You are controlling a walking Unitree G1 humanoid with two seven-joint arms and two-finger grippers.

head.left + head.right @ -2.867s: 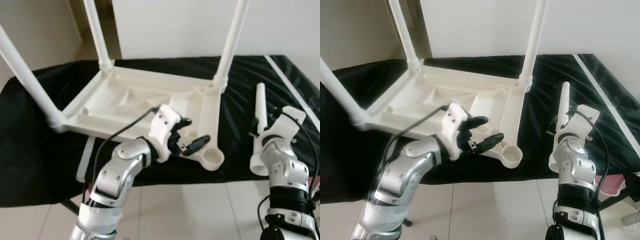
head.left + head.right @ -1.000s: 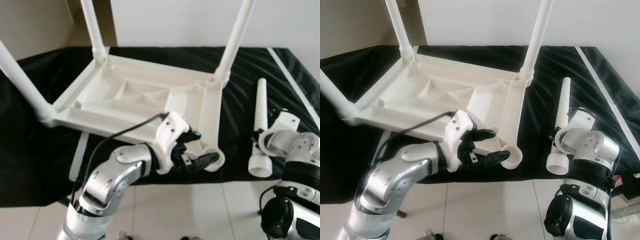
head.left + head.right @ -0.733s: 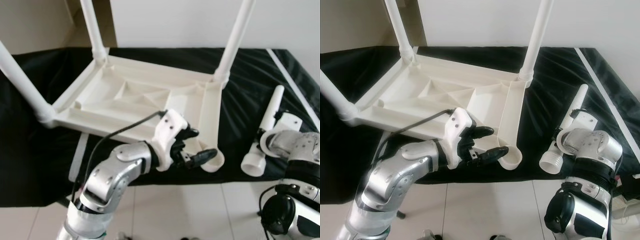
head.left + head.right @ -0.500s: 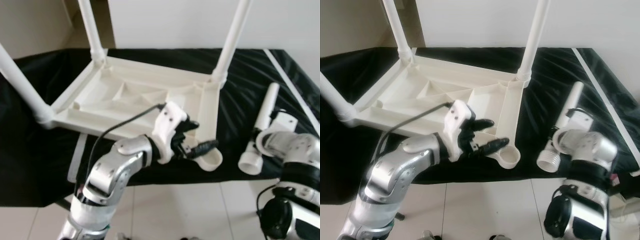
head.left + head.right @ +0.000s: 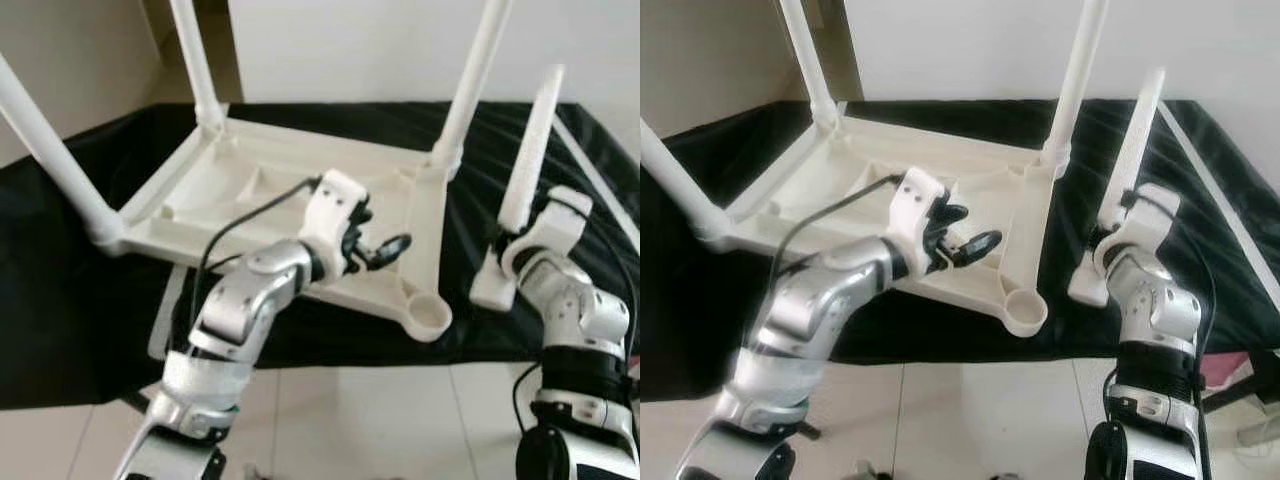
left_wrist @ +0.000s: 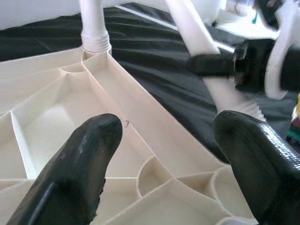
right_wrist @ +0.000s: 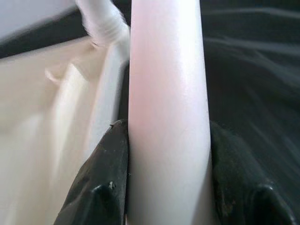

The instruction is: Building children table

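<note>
A: What does each hand do here?

B: The right hand (image 5: 1127, 232) is clamped on the loose leg (image 5: 1132, 160), tilted, threaded end low beside the tabletop (image 5: 290, 195). The left hand (image 5: 378, 250), fingers apart, hovers over the inverted tabletop, gripping nothing.

A: How should the step go?

B: Probably by steadying the tabletop, then lowering the leg's end squarely into the empty socket (image 5: 428, 314), just left of the right hand, on the black-draped surface (image 5: 60, 280).

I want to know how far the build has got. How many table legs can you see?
4. Three stand screwed into the upturned tabletop: near-left leg, far-left leg, far-right leg. The fourth leg is held in the right gripper, beside the open corner socket.
</note>
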